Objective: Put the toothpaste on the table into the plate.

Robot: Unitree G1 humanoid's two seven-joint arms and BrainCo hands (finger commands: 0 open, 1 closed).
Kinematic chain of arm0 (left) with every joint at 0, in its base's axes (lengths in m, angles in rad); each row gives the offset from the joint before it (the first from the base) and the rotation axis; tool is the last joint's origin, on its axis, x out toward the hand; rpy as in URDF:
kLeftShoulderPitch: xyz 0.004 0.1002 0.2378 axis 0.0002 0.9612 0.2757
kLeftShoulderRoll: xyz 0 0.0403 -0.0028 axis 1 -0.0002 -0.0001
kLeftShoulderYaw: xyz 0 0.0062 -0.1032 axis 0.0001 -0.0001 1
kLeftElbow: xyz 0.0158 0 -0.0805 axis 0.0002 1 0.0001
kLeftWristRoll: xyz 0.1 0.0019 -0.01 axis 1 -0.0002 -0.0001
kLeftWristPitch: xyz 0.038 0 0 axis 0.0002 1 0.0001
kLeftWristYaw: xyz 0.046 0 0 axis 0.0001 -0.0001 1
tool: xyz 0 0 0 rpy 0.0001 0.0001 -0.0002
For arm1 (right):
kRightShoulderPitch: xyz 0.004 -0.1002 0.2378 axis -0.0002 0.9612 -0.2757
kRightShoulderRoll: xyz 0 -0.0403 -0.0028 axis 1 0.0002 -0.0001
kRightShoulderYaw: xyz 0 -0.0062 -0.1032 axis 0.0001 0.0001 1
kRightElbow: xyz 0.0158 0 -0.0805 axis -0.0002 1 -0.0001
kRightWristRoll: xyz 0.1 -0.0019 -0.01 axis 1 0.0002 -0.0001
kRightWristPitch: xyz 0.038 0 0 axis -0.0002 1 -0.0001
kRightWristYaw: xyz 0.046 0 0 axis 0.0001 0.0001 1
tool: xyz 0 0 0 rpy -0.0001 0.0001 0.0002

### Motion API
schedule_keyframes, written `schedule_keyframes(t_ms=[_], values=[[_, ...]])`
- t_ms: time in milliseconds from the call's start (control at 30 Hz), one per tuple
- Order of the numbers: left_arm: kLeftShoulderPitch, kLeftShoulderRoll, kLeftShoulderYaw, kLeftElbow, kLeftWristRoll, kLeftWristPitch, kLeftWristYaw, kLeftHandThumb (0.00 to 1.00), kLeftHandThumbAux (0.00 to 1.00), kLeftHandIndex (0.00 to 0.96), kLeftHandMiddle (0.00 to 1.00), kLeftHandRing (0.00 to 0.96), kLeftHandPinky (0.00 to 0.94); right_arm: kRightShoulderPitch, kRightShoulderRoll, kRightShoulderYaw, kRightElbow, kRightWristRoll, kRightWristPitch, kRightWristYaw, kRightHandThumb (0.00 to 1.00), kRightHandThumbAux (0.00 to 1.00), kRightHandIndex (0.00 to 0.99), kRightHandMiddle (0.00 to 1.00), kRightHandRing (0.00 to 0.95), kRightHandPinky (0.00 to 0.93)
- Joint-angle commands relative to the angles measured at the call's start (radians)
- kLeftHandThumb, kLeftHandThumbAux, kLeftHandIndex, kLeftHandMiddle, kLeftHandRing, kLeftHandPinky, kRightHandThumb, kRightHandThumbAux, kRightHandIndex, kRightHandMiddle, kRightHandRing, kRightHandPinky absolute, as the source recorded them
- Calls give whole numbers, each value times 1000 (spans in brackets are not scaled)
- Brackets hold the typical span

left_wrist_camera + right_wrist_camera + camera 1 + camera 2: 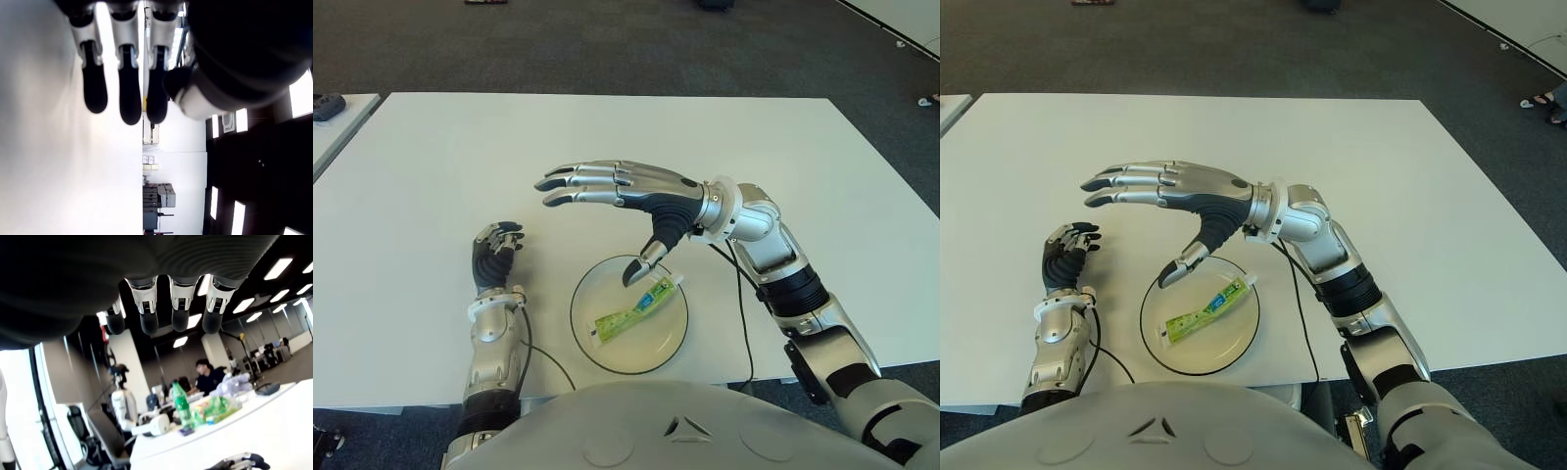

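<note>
— Where does the toothpaste lie, nearest you first?

— You see the toothpaste (636, 306), a green tube, flat inside the plate (675, 338) at the near edge of the bench (431, 157). Its long axis runs on a diagonal, flat end toward the robot's left and near side, cap toward its right and farther off, close under the plate's far rim.

— And the hand over it?

— Your right hand (617, 201) hovers well above the plate's far rim, fingers (578, 186) stretched out flat toward the robot's left, thumb hanging down over the tube's cap end. It pinches nothing; the tube lies free below and slightly nearer than the palm. You may judge the placing done, leaving only a lift clear.

— What else is around?

— Your left hand (496, 255) shows beside the plate, on its left, fingers loosely bent and holding nothing. A black cable (741, 313) trails from the right forearm over the bench edge. Beyond, bare bench, then dark carpet. Nothing blocks an upward withdrawal.
</note>
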Motion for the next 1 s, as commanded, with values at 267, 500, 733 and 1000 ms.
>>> schedule_keyframes(t_ms=[267, 500, 733, 1000], values=[[24, -14, -25, -64, 26, -28, -3, 705, 714, 428, 466, 466, 466, 97, 36, -115, 25, 66, 86, -97, 24, 349, 0, 0, 0, 0], [22, -8, -29, -40, 71, -80, 8, 706, 716, 427, 483, 477, 470, 148, 158, -214, 140, 115, 65, -261, 22, 429, 0, 48, 32, 52], [18, -8, -27, -25, 61, -99, -6, 706, 717, 427, 486, 482, 479, 300, 279, -236, 51, 44, 110, -453, 133, 567, 134, 240, 241, 297], [10, 2, -30, -16, 57, -100, -15, 705, 718, 427, 485, 482, 474, 331, 357, -302, 177, 149, 109, -509, 193, 654, 289, 367, 358, 380]])
